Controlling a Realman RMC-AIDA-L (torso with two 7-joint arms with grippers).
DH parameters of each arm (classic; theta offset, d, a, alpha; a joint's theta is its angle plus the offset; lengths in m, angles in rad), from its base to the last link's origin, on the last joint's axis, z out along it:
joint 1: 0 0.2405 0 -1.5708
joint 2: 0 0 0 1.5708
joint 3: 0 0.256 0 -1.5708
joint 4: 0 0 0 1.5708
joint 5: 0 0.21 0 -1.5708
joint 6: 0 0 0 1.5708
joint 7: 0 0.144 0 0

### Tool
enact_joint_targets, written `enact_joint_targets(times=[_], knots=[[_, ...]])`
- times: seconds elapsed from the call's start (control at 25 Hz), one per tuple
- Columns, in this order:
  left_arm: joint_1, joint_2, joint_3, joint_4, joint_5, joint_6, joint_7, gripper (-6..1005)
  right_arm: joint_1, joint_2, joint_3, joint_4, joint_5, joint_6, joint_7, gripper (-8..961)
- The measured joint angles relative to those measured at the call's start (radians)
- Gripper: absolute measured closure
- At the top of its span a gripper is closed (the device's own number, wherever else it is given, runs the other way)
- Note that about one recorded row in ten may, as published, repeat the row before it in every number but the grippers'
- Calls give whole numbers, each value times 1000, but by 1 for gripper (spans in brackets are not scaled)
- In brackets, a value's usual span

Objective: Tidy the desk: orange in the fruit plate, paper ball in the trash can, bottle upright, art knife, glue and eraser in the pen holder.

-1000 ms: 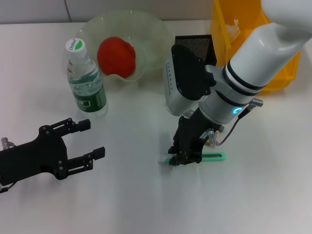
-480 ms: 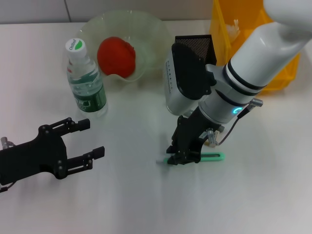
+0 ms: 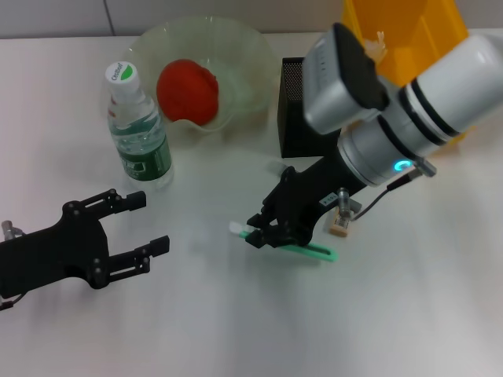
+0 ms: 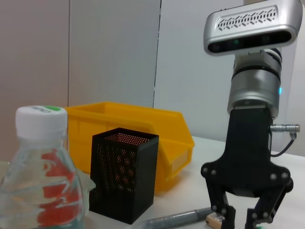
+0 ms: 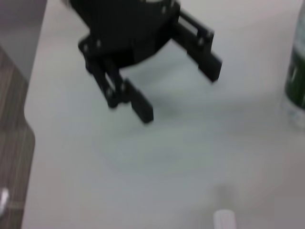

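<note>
1. Gripping the green knife (image 3: pixel 292 245), the right gripper (image 3: pixel 271 233) has its jaws closed on it, just above the white surface (image 3: pixel 236 330).
2. The knife is tilted, in front of the black pen holder (image 3: pixel 302 118).
3. The left gripper (image 3: pixel 145 224) rests low on the left, jaws open.
4. The bottle (image 3: pixel 137 129) stands upright beside the plate (image 3: pixel 236 55) with the orange (image 3: pixel 187 90).
5. A small eraser (image 3: pixel 339 228) lies near the right gripper.

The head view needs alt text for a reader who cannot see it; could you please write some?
The right gripper is shut on a green art knife above the white desk, near a black mesh pen holder. Behind stand an upright bottle and an orange in the fruit plate; the left gripper rests open.
</note>
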Motion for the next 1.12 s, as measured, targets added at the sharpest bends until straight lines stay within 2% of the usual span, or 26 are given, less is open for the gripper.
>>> enact_joint_targets(times=[0.16,0.32,0.36,0.48,0.52,0.56,0.84,0.88,1.12], knots=[[0,0,-6,0,0,5,-1,230,-58,-3,38,-9,76,-1,-75,774],[2,0,-14,0,0,17,-9,230,-154,-4,129,-12,202,-22,-247,772],[2,0,-14,0,0,17,-9,230,-154,-4,129,-12,202,-22,-247,772],[1,0,-15,0,0,21,-16,231,-231,-4,184,39,361,-48,-440,771],[1,0,-15,0,0,21,-16,231,-231,-4,184,39,361,-48,-440,771],[1,0,-15,0,0,22,-17,231,-254,-5,187,70,432,-53,-510,770],[0,0,-23,0,0,23,-22,231,-294,-5,189,199,592,-99,-748,768],[2,-1,-25,0,0,23,-21,231,-304,-4,189,258,645,-116,-856,768],[1,0,-27,0,0,23,-22,231,-316,-2,190,366,744,-140,-994,765]])
